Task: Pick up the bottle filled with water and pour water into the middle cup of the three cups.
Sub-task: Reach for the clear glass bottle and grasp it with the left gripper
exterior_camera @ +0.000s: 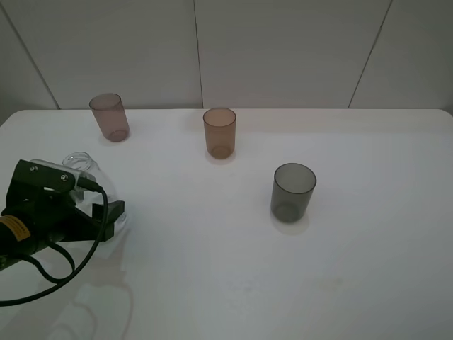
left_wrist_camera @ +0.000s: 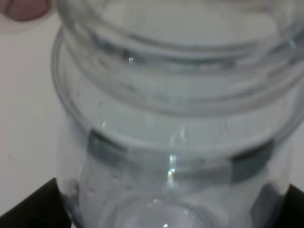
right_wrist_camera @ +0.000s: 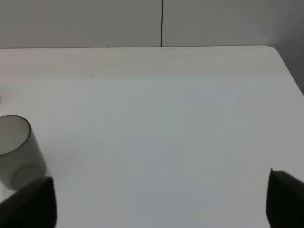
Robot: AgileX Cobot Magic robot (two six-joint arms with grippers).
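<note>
**Squarely around the bottle: left gripper at the table's left side**

Upright on the white table [exterior_camera: 283,283], the clear bottle [exterior_camera: 79,163] stands at the left, nearer than the row of cups, with its open neck showing above the arm. The left gripper [exterior_camera: 99,212] reaches around it from the near side. In the left wrist view the bottle [left_wrist_camera: 171,118] fills the frame, and the dark fingers [left_wrist_camera: 28,209] sit on either side of its wall. I cannot tell whether they press on it or only bracket it.

The mauve cup [exterior_camera: 109,117] stands far left, beyond the bottle. The amber cup [exterior_camera: 219,132], the middle one, stands at the far centre, well apart from the bottle. The grey cup [exterior_camera: 292,192] is nearer and to the right.

The right gripper [right_wrist_camera: 161,199] is out of the high view. Its own camera shows its fingers [right_wrist_camera: 28,204] spread wide over bare table, holding nothing, with the grey cup [right_wrist_camera: 16,152] just beside one of them.
</note>
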